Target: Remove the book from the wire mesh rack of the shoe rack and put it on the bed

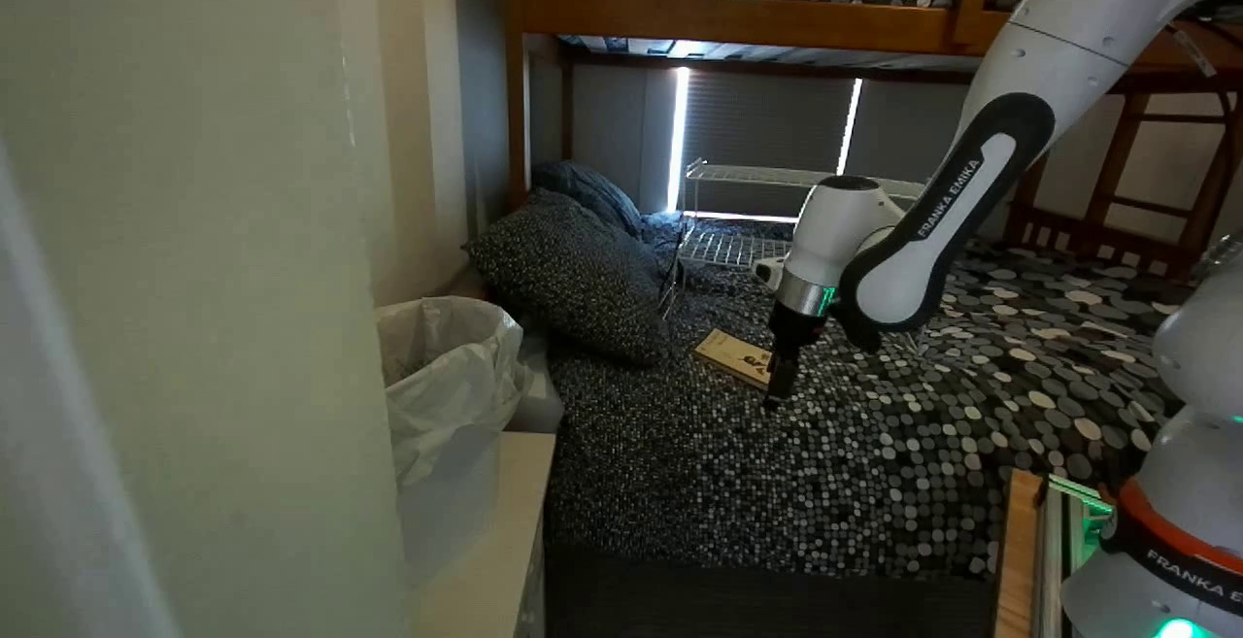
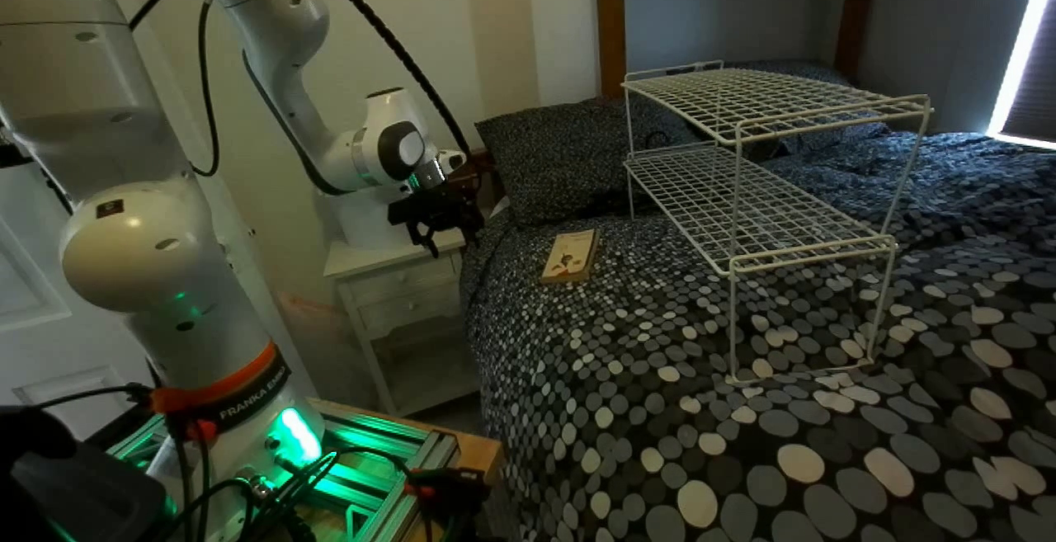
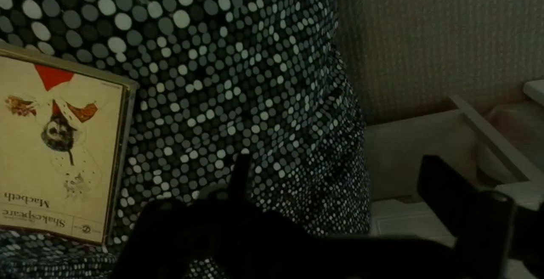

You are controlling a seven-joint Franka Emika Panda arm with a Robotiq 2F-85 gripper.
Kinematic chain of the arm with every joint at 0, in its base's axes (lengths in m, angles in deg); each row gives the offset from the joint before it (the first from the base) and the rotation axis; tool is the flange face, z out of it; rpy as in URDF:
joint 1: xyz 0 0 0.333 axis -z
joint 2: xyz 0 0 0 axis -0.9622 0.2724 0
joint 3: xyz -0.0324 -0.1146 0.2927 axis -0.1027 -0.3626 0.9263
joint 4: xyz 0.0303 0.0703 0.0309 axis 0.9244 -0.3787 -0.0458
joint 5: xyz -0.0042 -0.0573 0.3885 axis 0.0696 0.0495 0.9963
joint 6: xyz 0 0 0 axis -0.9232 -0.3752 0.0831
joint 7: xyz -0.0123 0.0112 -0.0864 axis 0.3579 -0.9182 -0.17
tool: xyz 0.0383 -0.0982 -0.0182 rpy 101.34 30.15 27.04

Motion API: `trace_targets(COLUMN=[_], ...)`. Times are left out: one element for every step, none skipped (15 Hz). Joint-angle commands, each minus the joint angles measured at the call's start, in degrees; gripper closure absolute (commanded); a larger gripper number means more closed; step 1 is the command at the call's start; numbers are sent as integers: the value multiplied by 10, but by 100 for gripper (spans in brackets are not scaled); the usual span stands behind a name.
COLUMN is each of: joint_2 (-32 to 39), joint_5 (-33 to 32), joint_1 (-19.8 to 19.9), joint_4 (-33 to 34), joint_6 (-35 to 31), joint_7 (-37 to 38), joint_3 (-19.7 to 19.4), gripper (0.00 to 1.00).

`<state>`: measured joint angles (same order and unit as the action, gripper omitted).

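Observation:
The tan book (image 1: 726, 354) lies flat on the speckled bed (image 1: 680, 483). In an exterior view it lies between the gripper and the shoe rack (image 2: 733, 319). In the wrist view the book (image 3: 59, 143) is at the left edge, cover up, partly cut off. The shoe rack stands on the bed, and its wire mesh rack tiers (image 2: 742, 204) hold nothing that I can see. My gripper (image 2: 453, 247) is open and empty, above the bed's edge beside the nightstand. In the wrist view its dark fingers (image 3: 337, 157) are wide apart, away from the book.
A pillow (image 1: 573, 269) lies at the bed's head near the shoe rack. A white bin with a liner (image 1: 447, 376) stands on the white nightstand (image 2: 404, 294) beside the bed. The wooden bunk frame (image 1: 738, 12) spans above. A wall (image 2: 503, 30) is behind the arm.

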<state>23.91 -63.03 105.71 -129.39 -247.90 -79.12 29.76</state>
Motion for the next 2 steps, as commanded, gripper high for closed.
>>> trace_targets(joint_2=[-3,-3], joint_5=[16,15], joint_1=[-123,-138], joint_4=[0,2], joint_6=[1,1], joint_7=[-12,-11], joint_3=[-121,-136], gripper=[0,0])
